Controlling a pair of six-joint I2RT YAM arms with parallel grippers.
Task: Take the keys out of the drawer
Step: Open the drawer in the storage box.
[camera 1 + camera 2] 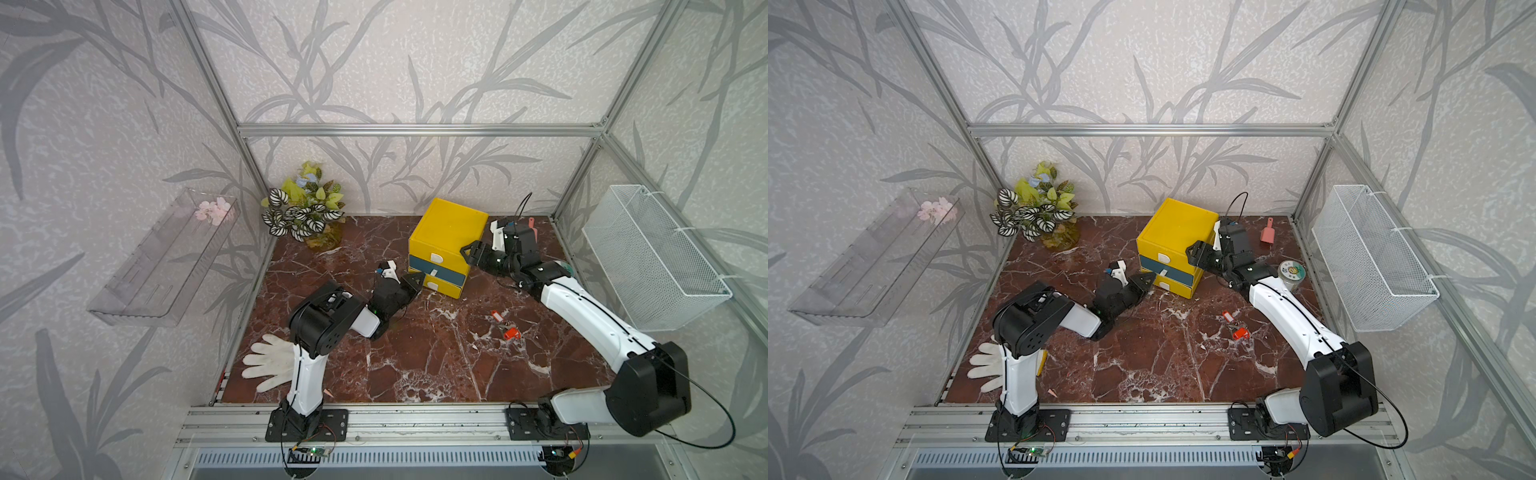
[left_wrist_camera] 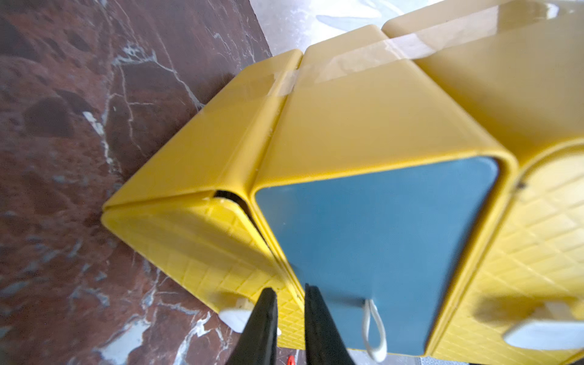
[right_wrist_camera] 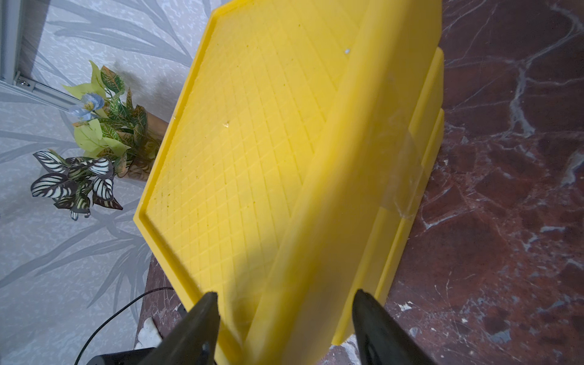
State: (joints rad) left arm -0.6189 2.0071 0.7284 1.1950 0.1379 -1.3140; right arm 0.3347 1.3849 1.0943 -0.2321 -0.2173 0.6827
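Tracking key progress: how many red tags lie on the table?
2: a white-labelled tag toward the yellow cabinet, a plain tag nearer the front rail. Others may be hidden inside.

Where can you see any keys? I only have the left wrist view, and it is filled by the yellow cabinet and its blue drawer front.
Observer: One bunch of keys with red tags lies out on the marble table. It is nearer the robot than the cabinet.
Operator: What is the right gripper doing?
Observer: The right gripper is at the cabinet's upper right front corner, jaws spread astride the top edge.
Operator: Which things near that arm should I watch?
Observer: In a top view, a round jar stands close beside the right arm. I cannot tell if they touch.
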